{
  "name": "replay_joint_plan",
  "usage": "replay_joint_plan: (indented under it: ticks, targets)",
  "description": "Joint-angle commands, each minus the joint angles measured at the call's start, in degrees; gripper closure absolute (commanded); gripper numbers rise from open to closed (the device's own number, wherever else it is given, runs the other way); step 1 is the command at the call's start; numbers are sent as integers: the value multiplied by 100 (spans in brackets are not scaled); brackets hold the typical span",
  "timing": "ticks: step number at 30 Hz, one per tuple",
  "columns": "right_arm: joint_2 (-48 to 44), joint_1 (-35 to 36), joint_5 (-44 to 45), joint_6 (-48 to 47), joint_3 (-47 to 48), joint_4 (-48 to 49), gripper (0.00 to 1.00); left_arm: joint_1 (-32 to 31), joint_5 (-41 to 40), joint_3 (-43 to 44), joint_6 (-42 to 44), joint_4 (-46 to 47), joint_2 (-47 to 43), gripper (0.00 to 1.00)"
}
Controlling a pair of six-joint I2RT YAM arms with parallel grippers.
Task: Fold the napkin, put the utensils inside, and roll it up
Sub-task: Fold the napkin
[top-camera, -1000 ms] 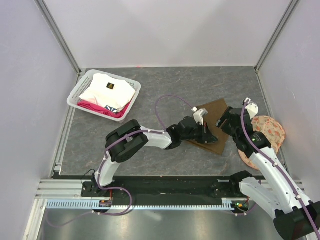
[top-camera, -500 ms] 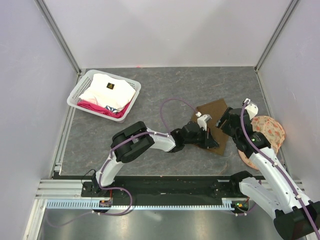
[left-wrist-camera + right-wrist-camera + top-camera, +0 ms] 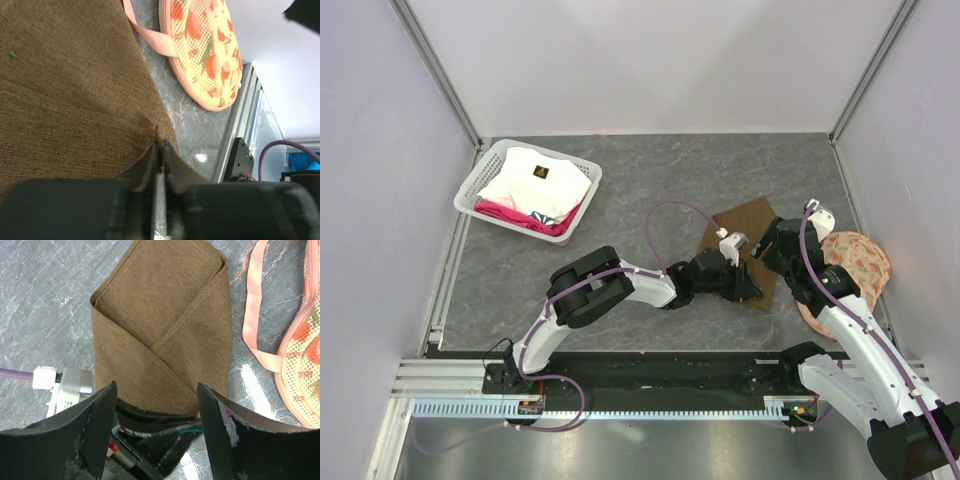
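On the left of the desk [image 3: 650,170], a white basket [image 3: 478,172] holding a white cloth [image 3: 535,180] is seen only from above. The left end effector [image 3: 750,285] is reached across to the near right corner of the napkin [image 3: 738,222], which lies flat on the desk right of centre. In the left wrist view its fingers [image 3: 147,165] are shown almost together, with only a thin slit between them and their tips at the cloth's frayed edge. Whether fabric is pinched cannot be told. The fold is revealed only by the right wrist view: two flaps are crossed over one another, leaving a diagonal edge. The right end effector [image 3: 767,243] is held above the napkin's right side, its fingers wide apart and nothing gripped. A peach floral fabric piece [image 3: 855,262] with a pink strap [image 3: 252,315] lies just right of the napkin. Compared with a second ago, the left end effector has been moved rightward and nearer along the napkin, while the right one is unchanged.
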Motion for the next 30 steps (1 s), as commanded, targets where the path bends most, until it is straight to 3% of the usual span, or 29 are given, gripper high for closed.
replay_joint_plan:
  ticks: [1,4,7,12,16,23,30]
  targets:
    - [-103,-15,74,72,54,-2,27,-55,46,250,239,135,51,62]
    - [-199,-24,214,54,159,-151,26,-55,187,250,195,231,-63,46]
    - [-244,-16,337,19,361,-405,26,-55,371,250,142,389,-247,37]
    - [-165,-50,714,-130,757,-994,22,-2,530,84,133,416,-722,30]
    - [-86,-261,620,-253,775,-1302,17,147,565,-643,177,425,-1372,23]
    - [142,-885,-777,-385,-67,-1118,16,752,319,-2060,169,74,-2733,20]
    - [564,-1333,-1709,-534,-359,-933,19,1649,441,-3115,-51,-260,-3429,20]
